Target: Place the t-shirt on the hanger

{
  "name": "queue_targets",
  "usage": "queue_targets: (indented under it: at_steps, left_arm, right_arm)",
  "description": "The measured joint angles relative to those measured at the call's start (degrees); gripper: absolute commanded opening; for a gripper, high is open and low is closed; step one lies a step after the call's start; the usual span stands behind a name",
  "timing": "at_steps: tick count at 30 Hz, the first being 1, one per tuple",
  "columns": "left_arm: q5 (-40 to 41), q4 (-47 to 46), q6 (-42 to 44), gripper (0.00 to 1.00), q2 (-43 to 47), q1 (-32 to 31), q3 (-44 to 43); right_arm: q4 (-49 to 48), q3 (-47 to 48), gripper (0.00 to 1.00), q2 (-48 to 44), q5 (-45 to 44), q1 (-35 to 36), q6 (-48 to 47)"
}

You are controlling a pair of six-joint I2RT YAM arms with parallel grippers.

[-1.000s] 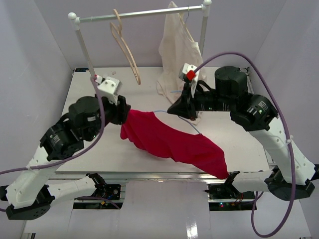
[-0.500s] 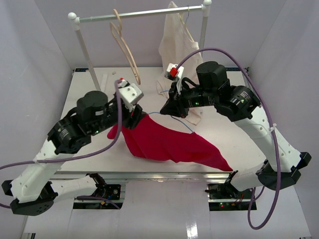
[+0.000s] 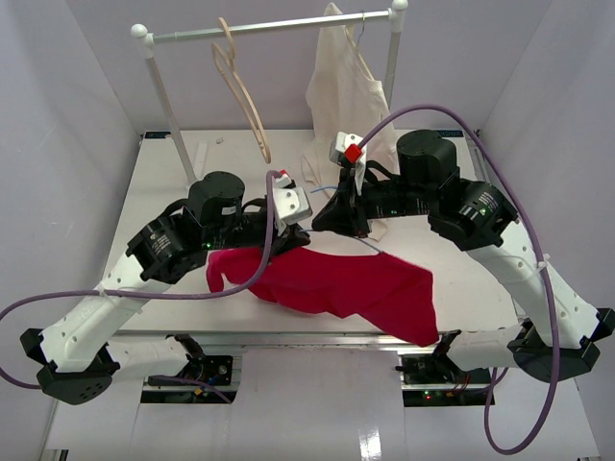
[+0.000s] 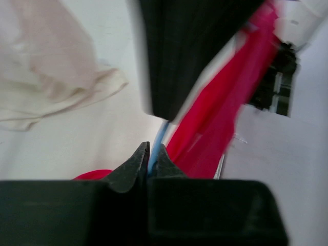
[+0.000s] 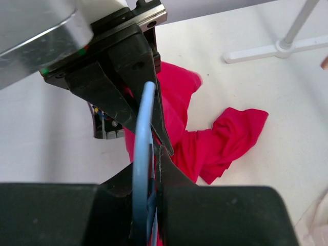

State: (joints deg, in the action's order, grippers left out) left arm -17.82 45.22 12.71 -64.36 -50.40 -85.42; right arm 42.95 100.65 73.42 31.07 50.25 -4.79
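Note:
The red t-shirt [image 3: 346, 286] hangs from the hanger above the table in front of both arms; it also shows in the wrist views [image 4: 215, 123] [image 5: 225, 138]. Both grippers meet above its back edge. My left gripper [image 3: 293, 230] [image 4: 150, 148] is shut, with the thin light-blue wire of the hanger [image 4: 158, 137] pinched between its tips. My right gripper [image 3: 322, 219] [image 5: 154, 154] is shut on the same hanger [image 5: 143, 118], whose wire runs up past the left gripper's black body. From above only a short stretch of the hanger [image 3: 369, 246] shows; the rest is hidden by the grippers and the cloth.
A clothes rail [image 3: 269, 27] stands at the back of the table with a pale wooden hanger [image 3: 245, 96] and a cream garment [image 3: 346, 86] on it. The garment's hem [image 4: 46, 77] lies close behind the grippers. The rail's foot [image 5: 266, 50] is nearby.
My left gripper swung right to meet the right gripper and closed on the hanger wire. The t-shirt slid with it and hangs from the hanger. The right gripper shifted slightly.

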Motion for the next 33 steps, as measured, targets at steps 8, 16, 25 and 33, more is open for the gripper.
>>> queue_targets:
  at_steps: [8,16,25,33]
  left_arm:
    - [-3.05,-0.88,-0.92,0.0,3.36,-0.49,3.44]
    - [15.45,-3.66,-6.51,0.0,5.68,-0.22,1.74]
    - [23.44,-1.37,-8.84,0.0,7.2,-0.3,-13.11]
    - [26.36,-3.66,-10.08,0.0,8.07,0.03,-20.3]
  right_arm:
    - [-4.21,-4.59,0.5,-2.28,0.48,0.45,-0.3]
    - [-7.17,-7.55,0.85,-7.09,-16.11,0.44,5.13]
    - [-16.62,-17.31,0.83,-21.59,-28.48,0.39,10.81]
    - [-19.68,-32.23,0.82,-26.52,-33.06,0.4,13.78]
